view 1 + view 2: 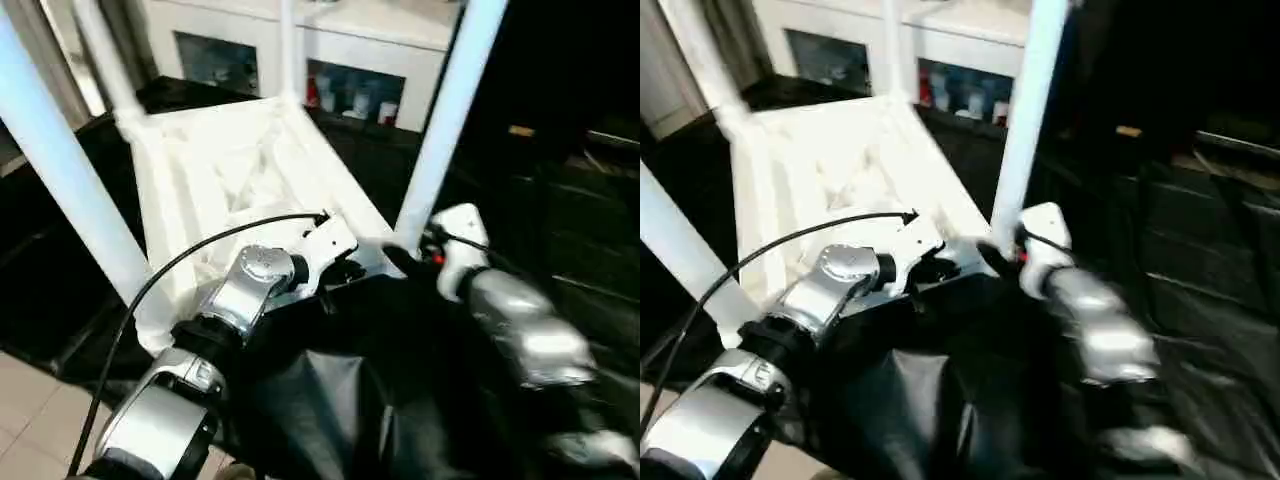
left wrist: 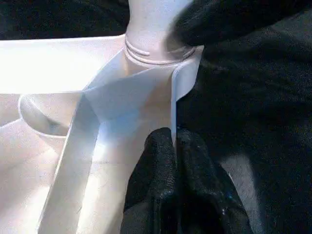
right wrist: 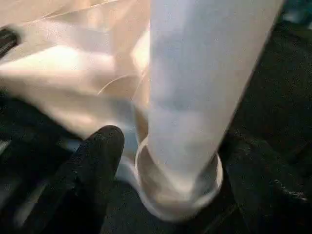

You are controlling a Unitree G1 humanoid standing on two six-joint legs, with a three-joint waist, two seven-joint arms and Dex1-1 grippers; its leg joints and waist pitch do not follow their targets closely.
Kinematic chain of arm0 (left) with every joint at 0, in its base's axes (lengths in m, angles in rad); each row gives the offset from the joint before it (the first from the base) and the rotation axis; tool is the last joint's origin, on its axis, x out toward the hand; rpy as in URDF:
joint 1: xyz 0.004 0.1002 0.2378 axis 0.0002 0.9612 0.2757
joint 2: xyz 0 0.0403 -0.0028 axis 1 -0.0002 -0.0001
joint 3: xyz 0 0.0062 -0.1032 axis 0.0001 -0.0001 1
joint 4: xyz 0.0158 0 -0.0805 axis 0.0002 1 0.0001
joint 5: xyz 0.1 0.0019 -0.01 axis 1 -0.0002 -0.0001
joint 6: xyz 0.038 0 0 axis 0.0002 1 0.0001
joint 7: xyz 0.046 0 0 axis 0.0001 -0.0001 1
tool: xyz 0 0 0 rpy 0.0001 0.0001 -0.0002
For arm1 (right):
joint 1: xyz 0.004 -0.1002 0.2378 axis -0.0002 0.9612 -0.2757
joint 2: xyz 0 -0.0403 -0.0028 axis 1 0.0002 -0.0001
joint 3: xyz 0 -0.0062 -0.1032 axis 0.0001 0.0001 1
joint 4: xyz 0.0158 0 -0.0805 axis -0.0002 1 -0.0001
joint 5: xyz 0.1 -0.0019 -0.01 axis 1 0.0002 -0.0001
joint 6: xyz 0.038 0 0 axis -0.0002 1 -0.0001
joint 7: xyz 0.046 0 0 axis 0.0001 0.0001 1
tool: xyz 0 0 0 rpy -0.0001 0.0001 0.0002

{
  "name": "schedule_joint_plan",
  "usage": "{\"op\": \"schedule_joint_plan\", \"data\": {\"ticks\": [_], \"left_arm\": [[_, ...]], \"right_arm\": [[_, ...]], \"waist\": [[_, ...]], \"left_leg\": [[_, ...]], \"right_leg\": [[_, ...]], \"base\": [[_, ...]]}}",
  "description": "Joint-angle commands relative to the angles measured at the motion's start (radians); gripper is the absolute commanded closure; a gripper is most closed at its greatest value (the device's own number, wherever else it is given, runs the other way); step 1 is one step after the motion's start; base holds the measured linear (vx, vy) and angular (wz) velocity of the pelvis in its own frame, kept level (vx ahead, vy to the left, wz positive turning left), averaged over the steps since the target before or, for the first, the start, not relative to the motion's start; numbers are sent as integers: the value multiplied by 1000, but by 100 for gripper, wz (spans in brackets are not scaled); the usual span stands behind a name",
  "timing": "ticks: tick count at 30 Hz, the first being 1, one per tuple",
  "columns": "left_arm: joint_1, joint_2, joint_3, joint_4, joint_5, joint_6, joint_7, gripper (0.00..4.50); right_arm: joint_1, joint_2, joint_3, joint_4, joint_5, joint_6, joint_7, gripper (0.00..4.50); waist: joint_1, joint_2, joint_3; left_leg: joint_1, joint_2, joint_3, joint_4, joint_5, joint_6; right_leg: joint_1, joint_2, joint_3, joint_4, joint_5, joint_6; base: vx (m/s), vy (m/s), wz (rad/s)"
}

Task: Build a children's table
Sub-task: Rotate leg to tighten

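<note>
The tabletop [image 1: 230,190] lies upside down on a black cloth [image 1: 330,400], ribbed underside up, with four white legs rising from its corner sockets; the near right leg [image 1: 445,120] stands in its socket [image 3: 178,187] just ahead of the right gripper [image 3: 168,161], whose fingers [image 3: 95,161] stand apart on either side of the leg's base without clamping it; the left gripper [image 2: 174,161] sits just left of that corner, fingers pressed together on the tabletop's thin near-edge rim [image 2: 183,83]; a white cabinet [image 1: 350,50] stands far behind.
</note>
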Motion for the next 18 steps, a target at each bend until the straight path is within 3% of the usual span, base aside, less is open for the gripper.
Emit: {"op": "schedule_joint_plan", "data": {"ticks": [1, 3, 4, 7, 10, 14, 15, 17, 18], "left_arm": [[11, 0, 0, -34, -43, -63, -45, 450], [16, 6, 3, -37, -49, -83, -63, 450], [17, 9, 5, -36, -51, -91, -67, 450], [20, 16, 10, -34, -54, -110, -77, 450], [29, 28, 17, -42, -58, -132, -94, 450], [52, 28, 46, -95, -94, -103, -108, 450], [62, 28, 53, -120, -110, -79, -121, 406], [88, 31, 65, -183, -131, -37, -119, 395], [122, 40, 70, -256, -144, 0, -114, 395]], "right_arm": [[52, -76, 20, -92, 47, 26, 140, 98], [94, -140, 8, -137, 70, 40, 207, 98], [107, -162, 3, -151, 79, 46, 229, 98], [144, -212, -8, -194, 105, 65, 283, 98], [198, -264, -25, -255, 143, 93, 332, 98], [202, -235, -23, -276, 160, 98, 304, 98], [199, -223, -20, -276, 160, 99, 293, 92], [190, -198, -9, -276, 161, 105, 277, 92], [182, -174, 6, -275, 159, 107, 263, 92]], "waist": [[6, -18, -60], [5, -17, -58], [10, -18, -60], [8, -18, -57], [11, -22, -53], [11, -26, -49], [9, -24, -50], [7, -29, -45], [10, -26, -47]], "left_leg": [[14, 36, -12, -57, -201, 96], [7, 33, -13, -57, -208, 106], [11, 37, -13, -56, -211, 107], [9, 35, -14, -56, -216, 107], [8, 36, -15, -59, -240, 102], [7, 38, -17, -63, -249, 90], [6, 37, -18, -63, -246, 85], [6, 36, -17, -63, -248, 83], [7, 40, -18, -64, -243, 79]], "right_leg": [[51, -52, 40, -69, -241, -182], [55, -49, 38, -70, -251, -182], [53, -51, 39, -70, -255, -181], [51, -52, 38, -73, -282, -184], [49, -54, 38, -82, -357, -159], [44, -55, 38, -83, -391, -144], [45, -56, 36, -83, -397, -146], [40, -57, 36, -83, -408, -155], [41, -60, 38, -79, -392, -165]], "base": [[0, 0, 0], [0, 0, 0], [0, 0, 0], [0, 0, 0], [0, 0, 0], [0, 0, 0], [0, 0, 0], [0, 0, 0], [0, 0, 0]]}}
